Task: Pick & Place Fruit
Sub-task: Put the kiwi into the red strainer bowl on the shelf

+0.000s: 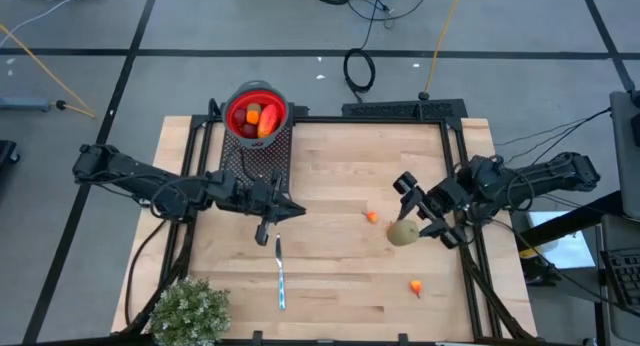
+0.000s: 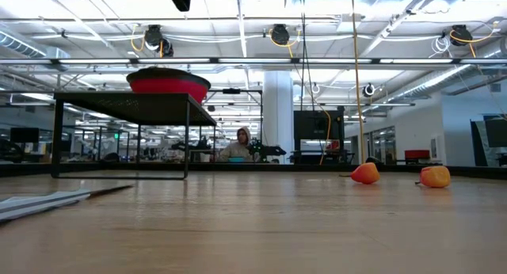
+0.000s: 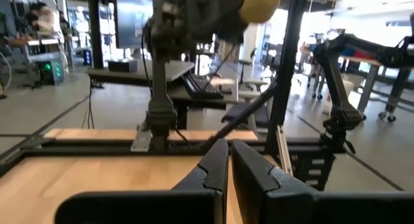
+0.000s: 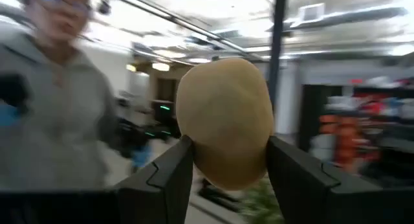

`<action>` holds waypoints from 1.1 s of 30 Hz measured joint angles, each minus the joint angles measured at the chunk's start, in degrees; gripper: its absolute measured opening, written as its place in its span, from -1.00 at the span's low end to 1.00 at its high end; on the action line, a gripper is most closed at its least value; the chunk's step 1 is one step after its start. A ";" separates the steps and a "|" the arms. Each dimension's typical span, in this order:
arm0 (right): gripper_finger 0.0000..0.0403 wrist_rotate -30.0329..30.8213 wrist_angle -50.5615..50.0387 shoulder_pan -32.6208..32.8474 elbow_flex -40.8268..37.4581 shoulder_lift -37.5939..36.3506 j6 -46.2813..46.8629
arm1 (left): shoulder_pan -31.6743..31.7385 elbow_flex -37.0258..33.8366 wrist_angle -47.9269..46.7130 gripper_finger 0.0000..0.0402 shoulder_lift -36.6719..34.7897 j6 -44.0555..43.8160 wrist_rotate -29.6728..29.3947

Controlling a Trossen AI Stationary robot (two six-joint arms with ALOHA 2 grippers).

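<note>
1. Your biggest risk was that kiwi-like oval (image 4: 225,120) slipping out: the right gripper (image 1: 425,218) pinched it only at its lower flanks, and most of the rounded body bulged clear of the fingers (image 4: 158,179), so a quick swing toward the red bowl (image 1: 257,113) could, I judged, have rolled it free
2. You also had a long carry ahead, from the right side of the table (image 1: 340,286) to the bowl on its dark stand (image 1: 262,158) at the far left, where your left arm sat close by; a careless path risked the arms meeting
3. A drop would have sent the fruit rolling, maybe toward the two tiny orange bits (image 1: 372,217) lying near it on the wood
4. Your right gripper stood partly open, both fingers pressed on the oval's sides, holding it lifted
5. Your left gripper (image 1: 266,224) was closed with nothing in it, parked just in front of the stand, above the knife (image 1: 281,276)
6. The bowl already held red and orange pieces (image 1: 258,118), so this oval looked like one of the last to go
</note>
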 joint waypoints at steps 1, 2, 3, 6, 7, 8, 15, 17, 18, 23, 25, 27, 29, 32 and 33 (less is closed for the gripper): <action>-0.14 1.79 -0.79 -0.08 0.00 0.00 -1.82 | 0.00 0.00 0.74 -0.90 0.00 0.00 -0.29; -0.14 3.53 -1.86 -0.29 0.00 0.00 -3.38 | 0.00 0.00 1.41 -0.90 0.00 0.01 -0.37; -0.14 5.34 -3.02 -0.55 0.00 0.00 -4.88 | 0.00 0.00 1.98 -0.90 0.00 0.01 -0.39; -0.14 10.98 -7.72 -1.49 0.00 0.00 -9.06 | 0.00 0.00 2.50 -0.90 0.00 0.01 -1.78; -0.14 12.87 -9.43 -1.84 0.00 0.02 -10.28 | 0.00 0.00 2.50 -0.89 0.00 0.01 -2.53; -0.14 14.89 -11.04 -2.18 0.00 0.15 -11.53 | 0.00 0.00 2.54 -0.87 0.00 0.01 -3.28; -0.14 22.86 -15.50 -5.13 0.00 3.00 -16.01 | 0.04 0.00 3.03 -0.58 0.00 -0.88 -6.86; -0.14 22.93 -15.49 -6.21 0.00 4.54 -16.01 | 0.04 0.00 4.22 -0.48 0.00 -0.84 -6.87; -0.14 22.91 -15.50 -6.73 0.00 5.38 -16.01 | 0.04 0.00 4.92 -0.43 0.00 -0.82 -6.88; -0.14 22.88 -14.87 -8.79 0.00 9.64 -16.01 | 0.04 1.55 5.00 -0.25 0.71 0.67 -6.80; -0.14 22.84 -13.97 -9.57 0.00 11.05 -15.26 | 0.04 3.25 5.62 -0.19 2.04 2.12 -6.49; -0.14 22.71 -12.29 -10.29 0.00 12.51 -13.79 | 0.04 4.69 4.02 -0.13 3.19 3.08 -6.38; -0.14 22.62 -11.37 -10.98 -0.01 13.51 -11.90 | 0.17 7.22 1.81 -0.09 5.02 4.43 -6.36; -0.14 19.97 -8.79 -12.07 -0.04 14.68 -7.66 | 0.77 10.61 -5.38 -0.03 7.11 5.39 -6.36; -0.14 18.85 -8.62 -12.35 -0.04 14.67 -6.24 | 1.16 11.85 -7.40 -0.01 8.04 5.37 -6.36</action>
